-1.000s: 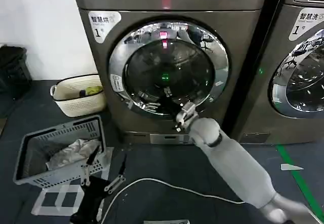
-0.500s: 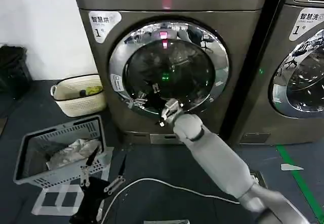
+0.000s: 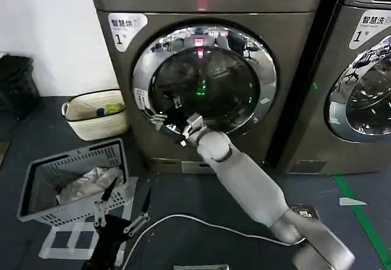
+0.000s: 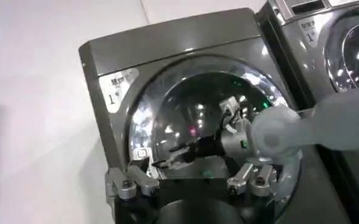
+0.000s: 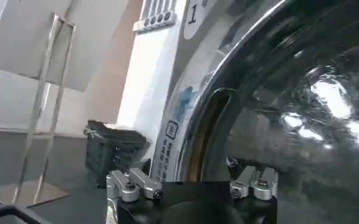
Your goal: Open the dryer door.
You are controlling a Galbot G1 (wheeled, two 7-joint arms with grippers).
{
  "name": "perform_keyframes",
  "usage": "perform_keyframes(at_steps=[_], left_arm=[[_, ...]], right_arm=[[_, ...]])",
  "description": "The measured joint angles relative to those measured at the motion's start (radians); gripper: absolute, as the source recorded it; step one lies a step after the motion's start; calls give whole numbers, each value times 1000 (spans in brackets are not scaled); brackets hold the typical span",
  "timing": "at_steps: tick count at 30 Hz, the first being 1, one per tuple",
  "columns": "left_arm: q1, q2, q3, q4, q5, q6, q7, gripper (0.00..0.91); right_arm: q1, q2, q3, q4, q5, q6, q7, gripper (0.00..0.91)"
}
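The dryer door (image 3: pixel 204 80) is a round dark glass window in a chrome ring, and it sits flush with the machine front. My right gripper (image 3: pixel 173 115) is open at the ring's lower left, its fingers spread beside the chrome latch piece (image 3: pixel 156 123). In the left wrist view the right gripper (image 4: pixel 194 143) hangs in front of the door glass (image 4: pixel 191 103). Close up, the right wrist view has the door rim (image 5: pixel 228 115) with a brownish recess (image 5: pixel 208 131) in it. My left gripper (image 3: pixel 125 210) is parked low over the floor, open and holding nothing.
A grey basket (image 3: pixel 36 178) with laundry sits on the floor at the left, with a cream basket (image 3: pixel 91 123) behind it. A white cable (image 3: pixel 201 224) crosses the floor. A second machine (image 3: pixel 360 80) stands at the right, and a green floor line (image 3: pixel 360 215) runs below it.
My right gripper has travelled left along the lower part of the door, from below its middle to the lower-left rim. The door has not moved, nor has the left arm.
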Motion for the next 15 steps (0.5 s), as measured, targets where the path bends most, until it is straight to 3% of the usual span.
perform_keyframes(at_steps=[15], left_arm=[[8, -8, 2, -4, 2, -5, 0, 907]], right_arm=[[50, 26, -14, -82, 3, 39, -83, 907]])
